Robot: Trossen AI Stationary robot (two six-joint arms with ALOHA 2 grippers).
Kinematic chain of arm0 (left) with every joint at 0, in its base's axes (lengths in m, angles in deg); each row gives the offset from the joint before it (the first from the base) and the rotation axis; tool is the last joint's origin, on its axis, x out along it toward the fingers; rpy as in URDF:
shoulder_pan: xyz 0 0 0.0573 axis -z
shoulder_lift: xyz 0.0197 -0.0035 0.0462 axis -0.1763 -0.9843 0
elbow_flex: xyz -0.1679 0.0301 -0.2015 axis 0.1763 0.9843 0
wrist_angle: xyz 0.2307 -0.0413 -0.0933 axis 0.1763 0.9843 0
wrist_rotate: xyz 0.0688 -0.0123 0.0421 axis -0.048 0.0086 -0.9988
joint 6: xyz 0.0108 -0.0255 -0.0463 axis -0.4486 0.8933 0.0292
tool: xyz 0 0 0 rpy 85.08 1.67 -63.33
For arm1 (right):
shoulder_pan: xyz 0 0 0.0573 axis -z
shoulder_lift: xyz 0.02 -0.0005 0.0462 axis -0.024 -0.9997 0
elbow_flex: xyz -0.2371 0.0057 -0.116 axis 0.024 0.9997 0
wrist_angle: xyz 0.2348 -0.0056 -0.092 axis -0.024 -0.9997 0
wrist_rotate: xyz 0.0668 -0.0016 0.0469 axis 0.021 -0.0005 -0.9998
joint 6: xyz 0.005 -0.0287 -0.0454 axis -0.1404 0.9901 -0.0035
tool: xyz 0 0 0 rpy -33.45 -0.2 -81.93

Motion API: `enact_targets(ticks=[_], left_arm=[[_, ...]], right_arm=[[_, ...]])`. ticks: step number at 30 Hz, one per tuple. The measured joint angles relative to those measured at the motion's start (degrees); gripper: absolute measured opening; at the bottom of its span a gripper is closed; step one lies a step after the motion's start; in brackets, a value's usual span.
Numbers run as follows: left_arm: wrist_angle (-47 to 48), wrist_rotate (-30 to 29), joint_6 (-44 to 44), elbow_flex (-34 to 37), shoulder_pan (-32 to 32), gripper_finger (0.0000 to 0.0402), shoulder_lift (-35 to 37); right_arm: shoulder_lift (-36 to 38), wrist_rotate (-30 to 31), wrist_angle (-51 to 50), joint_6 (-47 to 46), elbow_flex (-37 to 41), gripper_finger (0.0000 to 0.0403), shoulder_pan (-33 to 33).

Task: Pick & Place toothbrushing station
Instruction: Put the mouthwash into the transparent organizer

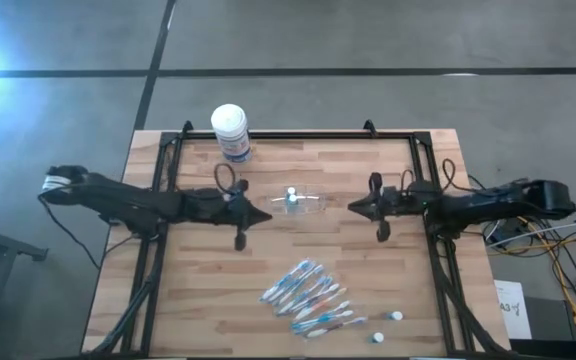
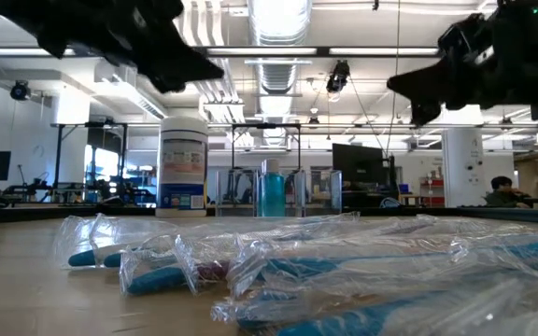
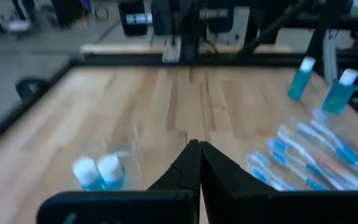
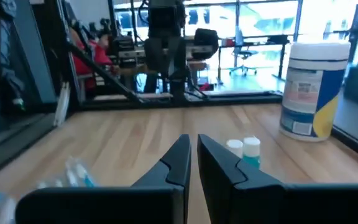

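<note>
since both arms hang high with nothing held, left jaws point(image 1: 265, 215) and right jaws point(image 1: 353, 206) are clenched; the cup point(image 1: 301, 201) lies between them, brushes point(image 1: 308, 297) near the bench point(image 1: 198, 290) front.

Cup point(image 1: 300, 200) behind toothbrushes point(image 1: 308, 297)

Blue-white toothbrushes point(image 1: 308, 297); white, blue-labelled canister point(image 1: 231, 131).
</note>
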Motion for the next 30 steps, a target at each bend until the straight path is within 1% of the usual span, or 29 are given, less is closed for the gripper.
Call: enact_targets(ticks=[1,4,6,8,10,13,18,21,25,27,30], left_arm=[[0.89,0.04,-0.39,0.00,-0.06,0.0005,1.69],[5.03,0.01,-0.55,0.00,-0.19,0.0011,5.29],[7.68,-0.05,-0.17,0.00,-0.19,0.0012,6.86],[11.18,-0.07,0.65,0.00,-0.19,0.0011,7.96],[13.03,-0.09,1.77,0.02,-0.17,0.0007,8.31],[13.67,-0.09,3.16,0.37,-0.17,0.0005,8.35],[13.13,-0.11,1.59,1.16,-0.30,0.0013,8.51],[12.99,0.00,1.01,1.19,-0.30,0.0017,9.14],[13.03,0.02,0.93,2.31,-0.30,0.0014,10.00],[12.77,0.05,0.90,3.37,-0.30,0.0011,10.35],[12.97,0.44,1.37,4.71,-0.30,0.0007,10.38]], right_arm=[[2.56,0.03,-5.06,-0.55,-1.34,0.0028,-0.05],[8.91,0.18,-24.95,-0.92,-7.44,0.0028,-0.89],[11.72,0.50,-37.24,0.08,-12.07,0.0028,-2.31],[13.41,1.19,-46.62,1.22,-16.51,0.0028,-4.17],[14.54,4.08,-55.22,1.21,-21.09,0.0028,-6.79],[14.58,11.24,-68.76,-1.03,-28.31,0.0028,-12.13],[10.41,24.01,-90.78,-13.63,-40.30,0.0028,-24.18],[7.13,29.18,-100.63,-22.17,-46.45,0.0028,-32.15],[1.64,31.88,-109.64,-33.51,-52.79,0.0028,-41.73],[-2.12,31.51,-114.40,-38.82,-55.30,0.0028,-45.49],[-8.29,29.18,-117.97,-45.48,-58.82,0.0029,-50.06]])
